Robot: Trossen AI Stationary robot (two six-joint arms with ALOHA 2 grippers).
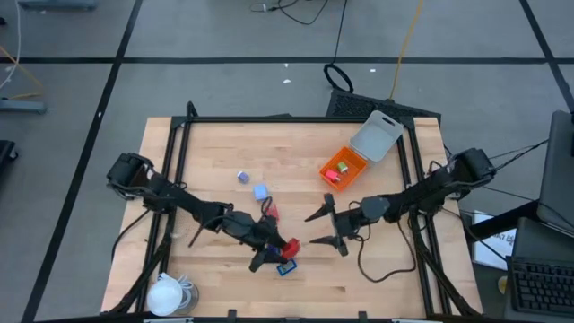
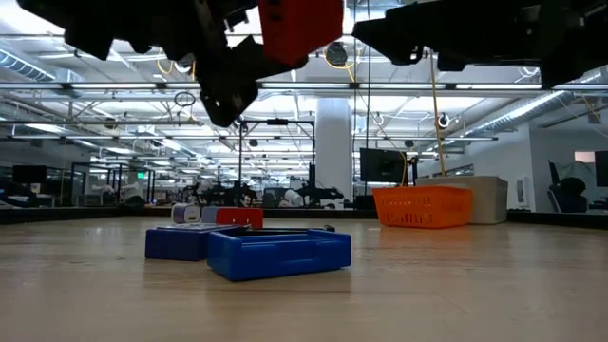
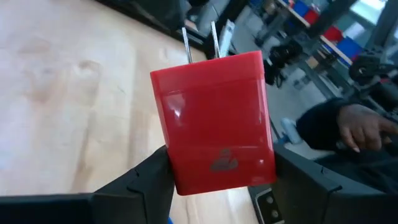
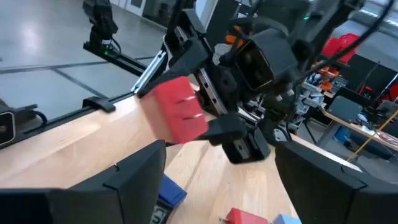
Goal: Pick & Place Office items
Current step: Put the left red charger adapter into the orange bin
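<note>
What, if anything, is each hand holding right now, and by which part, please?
The left hand holds a red plug block by its two side faces at the end away from the metal prongs. The right hand is open and holds nothing.

Grey taped floor point(image 1: 224, 36), open workshop hall with ceiling strip lights point(image 2: 532, 104), perhaps distant desks

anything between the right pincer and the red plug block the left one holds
Nothing: in the high view only bare table shows between the open right pincer and the red plug block in the left pincer.

The left gripper point(image 1: 285, 248) hangs above the table's middle, fingers clamped. The right gripper point(image 1: 325, 228) faces it nearby, fingers spread wide
</note>
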